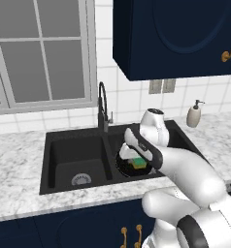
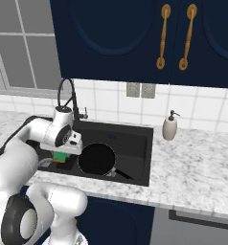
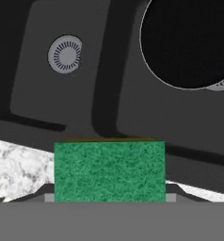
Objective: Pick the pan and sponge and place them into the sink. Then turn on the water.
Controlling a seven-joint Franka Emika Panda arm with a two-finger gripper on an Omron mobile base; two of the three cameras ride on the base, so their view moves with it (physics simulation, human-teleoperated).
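One sink (image 1: 59, 145), black, set in a marbled white counter (image 2: 197, 167), with two basins and one round silver drain in each. The left basin's drain (image 1: 81, 179) lies bare. The right basin holds one pan (image 2: 96, 159): round, shallow, all black, lying flat on the basin floor with its thin dark handle (image 2: 121, 174) pointing mostly to the right. In the hand view the pan (image 3: 189, 42) covers most of the second drain (image 3: 222, 84), of which only a sliver shows at its rim.

One black gooseneck faucet (image 1: 103, 104) rises behind the divider between the basins. No stream shows below its spout.

One white soap bottle (image 2: 170, 127) stands on the counter right of the sink, near the tiled wall.

One sponge (image 3: 109, 172), a small rectangular block, green on top with a thin yellow-brown edge showing beneath. It sits between the gripper's (image 3: 109, 196) two fingers, which are clamped against its two short sides, so the gripper is grasping it. In the base views the sponge (image 2: 62, 157) hangs under the hand above the near end of the divider between the basins, just left of the pan and clear of the basin floor. From the left base view the sponge (image 1: 139, 163) appears over the pan itself.
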